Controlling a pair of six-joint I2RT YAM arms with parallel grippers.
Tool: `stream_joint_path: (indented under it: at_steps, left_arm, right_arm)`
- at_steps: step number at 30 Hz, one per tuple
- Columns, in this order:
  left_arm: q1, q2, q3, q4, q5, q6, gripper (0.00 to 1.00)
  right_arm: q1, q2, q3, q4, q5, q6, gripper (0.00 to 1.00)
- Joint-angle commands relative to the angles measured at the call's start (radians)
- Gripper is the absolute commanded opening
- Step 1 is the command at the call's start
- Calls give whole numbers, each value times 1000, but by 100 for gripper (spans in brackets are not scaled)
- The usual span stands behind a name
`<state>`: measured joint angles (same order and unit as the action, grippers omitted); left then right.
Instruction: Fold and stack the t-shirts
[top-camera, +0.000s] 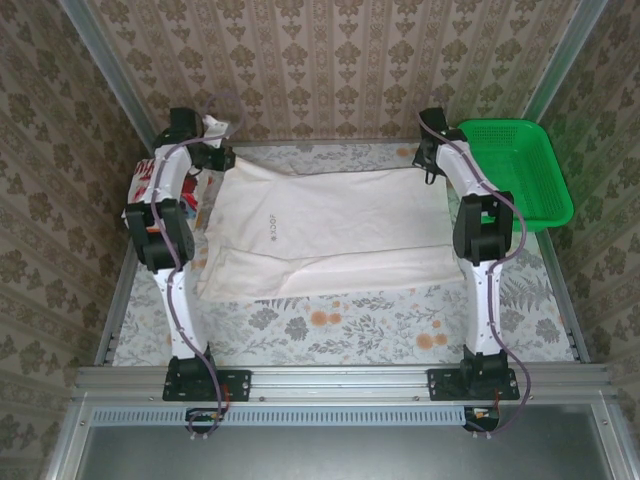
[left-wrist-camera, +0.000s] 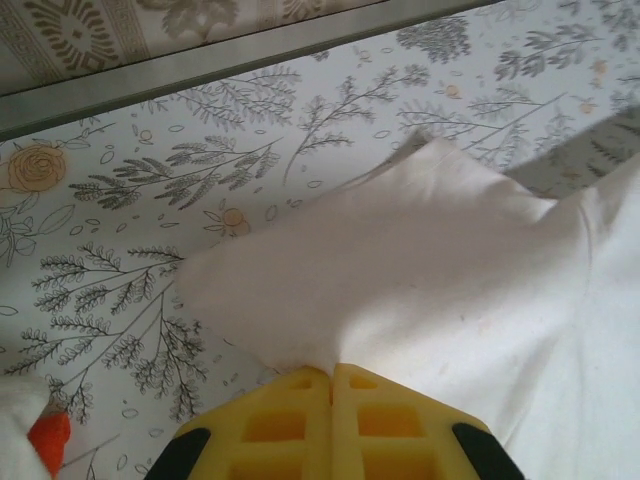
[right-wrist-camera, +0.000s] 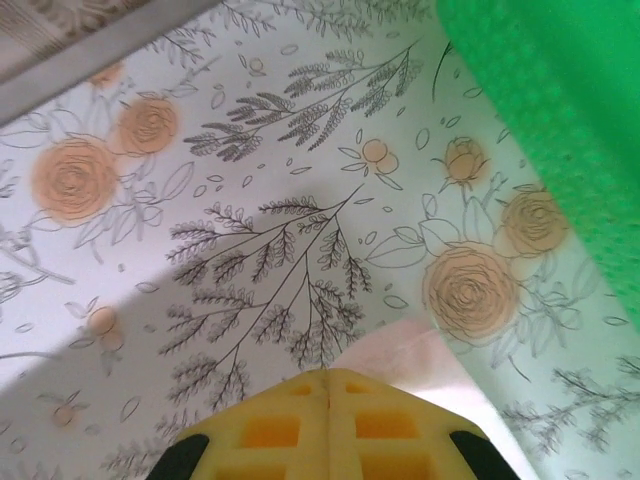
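Note:
The off-white t-shirt with small dark lettering lies spread and wrinkly across the middle of the table. My left gripper is at its far left corner; in the left wrist view the yellow fingers are shut with the cloth pinched at their tips. My right gripper is at the far right corner, fingers together, with a small cloth corner coming out from under them. The white t-shirt with red print is bunched at the left edge under the left arm, and a bit of it shows beside the left fingers.
A green mesh basket stands at the back right, close beside the right gripper. The floral tablecloth is bare in front of the shirt. A metal rail and papered walls bound the table at the back and sides.

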<state>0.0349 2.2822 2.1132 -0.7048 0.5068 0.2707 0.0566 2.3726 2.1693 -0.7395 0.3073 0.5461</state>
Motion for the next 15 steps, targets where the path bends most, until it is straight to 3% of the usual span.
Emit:
stream_joint_path:
  at_steps: [1,8,15]
  left_arm:
    - [22,-90,-63,20,60,19,0]
    - [23,-220,-224,25,119,23,0]
    - [25,-360,-415,67,101,20,0]
  right_arm:
    - [3,-118,-127,76,13,-46,0]
    - [3,-333,-432,199,-17,-58,0]
    - [2,-534,-691,276,-18,-70,0]
